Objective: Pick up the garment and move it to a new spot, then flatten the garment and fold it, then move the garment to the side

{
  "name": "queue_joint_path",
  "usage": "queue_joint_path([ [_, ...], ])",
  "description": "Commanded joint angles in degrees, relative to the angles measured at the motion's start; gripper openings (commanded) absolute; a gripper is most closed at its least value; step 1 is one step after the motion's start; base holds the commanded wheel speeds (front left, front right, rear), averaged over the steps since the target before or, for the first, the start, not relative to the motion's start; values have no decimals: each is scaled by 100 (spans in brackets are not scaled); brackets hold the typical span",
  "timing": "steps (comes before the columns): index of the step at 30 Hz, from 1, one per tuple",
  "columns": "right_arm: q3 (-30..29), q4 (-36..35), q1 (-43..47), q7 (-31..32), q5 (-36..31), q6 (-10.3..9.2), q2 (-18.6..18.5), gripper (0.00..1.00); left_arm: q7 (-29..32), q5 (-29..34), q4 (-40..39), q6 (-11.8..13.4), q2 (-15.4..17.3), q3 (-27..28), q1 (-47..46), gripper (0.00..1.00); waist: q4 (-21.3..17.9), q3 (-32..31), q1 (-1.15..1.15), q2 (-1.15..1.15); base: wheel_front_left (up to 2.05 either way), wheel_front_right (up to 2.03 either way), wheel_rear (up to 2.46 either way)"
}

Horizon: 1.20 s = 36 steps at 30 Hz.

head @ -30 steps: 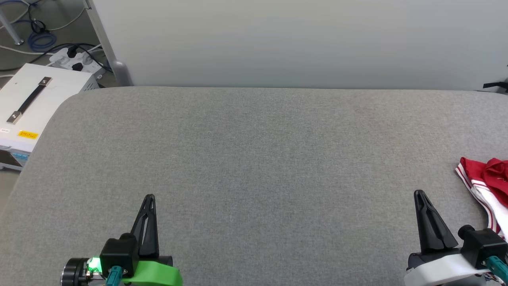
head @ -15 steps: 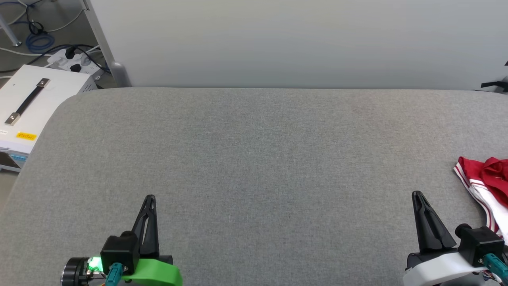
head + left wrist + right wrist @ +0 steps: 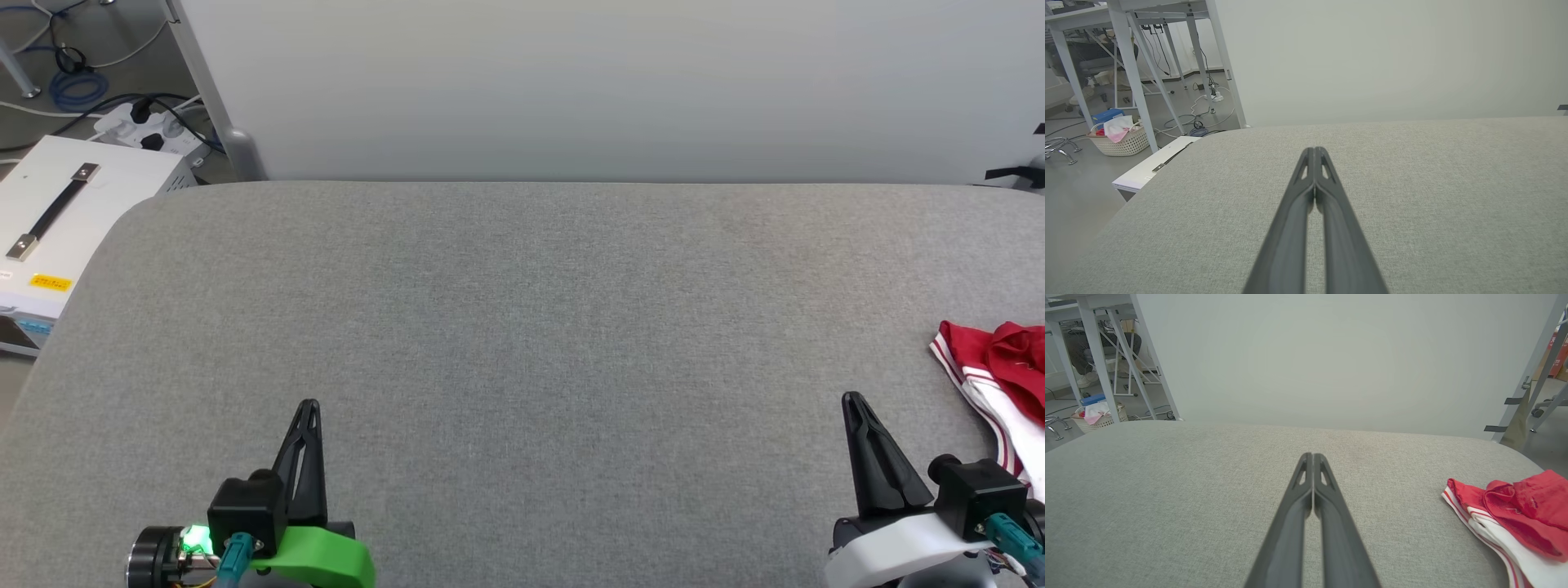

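shirt: shirt [image 3: 992, 384] lies crumpled in a red-and-white heap at the right edge of the table [image 3: 522, 327], partly cut off in the head view; no numerals show.
left hand: left hand [image 3: 309, 406] has its fingers pressed together with nothing in them, over the table's near left part, well apart from the shirt.
right hand: right hand [image 3: 851, 398] has its fingers together, holding nothing, over the table's near right part, near the shirt but not touching it.
just changed: the whole head view has slid a little, so the box [image 3: 49, 220] off the table's left corner and the shirt both sit further left in frame. that is the camera turning, not the things. neither hand has opened.
meaning: the pick-up has not begun; the robot seems to be turning toward the shirt.
next: the right hand likely must open and reach to the table's right edge.
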Motion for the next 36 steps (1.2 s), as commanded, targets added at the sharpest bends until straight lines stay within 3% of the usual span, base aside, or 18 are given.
queue_joint_path([
  [1,-4,2,-108,49,-80,-1,16,0,44,26,4,-11,-25,24,-112,0,-3,0,0,0,0,0,0],
  [36,-12,3,-267,459,-323,-2,89,0,446,54,9,-22,-54,68,-279,0,-76,-15,0,0,0,0,0],
])
